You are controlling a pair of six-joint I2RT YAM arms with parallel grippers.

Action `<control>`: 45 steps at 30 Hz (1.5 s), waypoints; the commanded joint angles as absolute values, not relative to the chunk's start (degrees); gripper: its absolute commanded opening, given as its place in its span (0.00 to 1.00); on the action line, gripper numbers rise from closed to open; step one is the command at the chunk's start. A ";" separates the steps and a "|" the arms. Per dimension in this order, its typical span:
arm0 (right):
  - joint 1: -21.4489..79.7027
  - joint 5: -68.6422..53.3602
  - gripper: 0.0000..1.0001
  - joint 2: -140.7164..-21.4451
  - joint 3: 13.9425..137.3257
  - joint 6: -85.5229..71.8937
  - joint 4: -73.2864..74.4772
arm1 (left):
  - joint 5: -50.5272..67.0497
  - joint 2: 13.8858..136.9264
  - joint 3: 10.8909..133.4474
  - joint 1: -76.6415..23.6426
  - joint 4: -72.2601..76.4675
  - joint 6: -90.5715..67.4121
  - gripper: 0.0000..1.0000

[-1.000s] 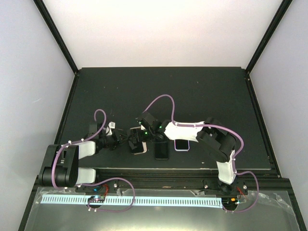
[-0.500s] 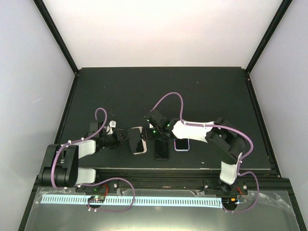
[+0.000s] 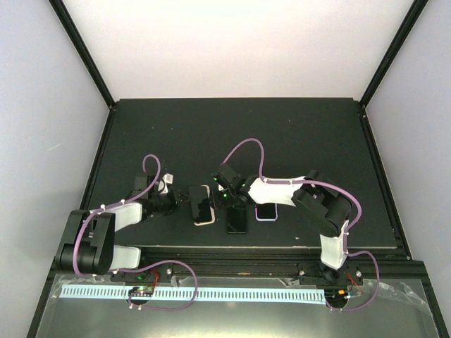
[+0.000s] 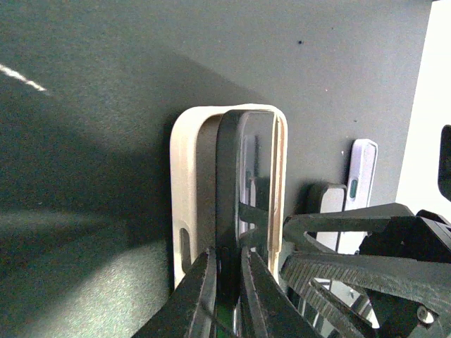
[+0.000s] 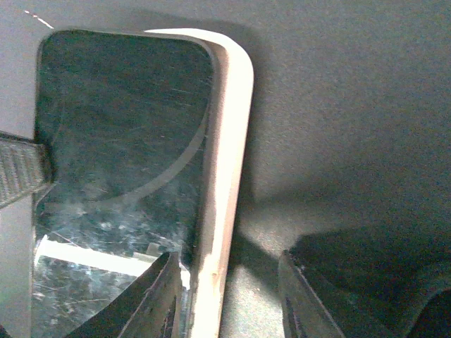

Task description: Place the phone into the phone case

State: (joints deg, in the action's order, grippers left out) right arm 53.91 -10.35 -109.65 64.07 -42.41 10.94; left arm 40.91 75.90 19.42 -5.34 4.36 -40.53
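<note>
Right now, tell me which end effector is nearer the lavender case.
Right. Right end effector sits just left of the lavender case; left end effector grips the phone farther left.

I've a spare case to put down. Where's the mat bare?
Bare: the far half of the mat, up to the back wall, and its near right corner. Crowded: the near middle, where phone, cream case, black handset and lilac handset sit together.

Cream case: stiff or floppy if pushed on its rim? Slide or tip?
Probably flexes a little: the cream case has a thin, rounded rim, like soft plastic. Likely to slide rather than tip, since it seems to lie flat on the smooth dark table. The phone, pinched by the left gripper, may help pin it.
</note>
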 commanded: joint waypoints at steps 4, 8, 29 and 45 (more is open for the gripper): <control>53.88 -13.67 0.39 -110.35 63.56 -43.71 6.74 | 35.51 78.40 21.45 -8.57 5.06 -40.92 0.08; 53.88 -14.15 0.37 -110.05 62.67 -44.77 4.98 | 33.53 79.02 22.45 -10.70 4.36 -41.15 0.08; 53.60 -13.80 0.35 -108.98 60.14 -45.78 3.37 | 26.48 63.30 24.27 -11.25 -13.85 -39.62 0.38; 53.43 -16.26 0.34 -108.70 58.00 -48.23 -0.69 | 32.91 69.62 20.40 -13.13 -2.76 -41.74 0.21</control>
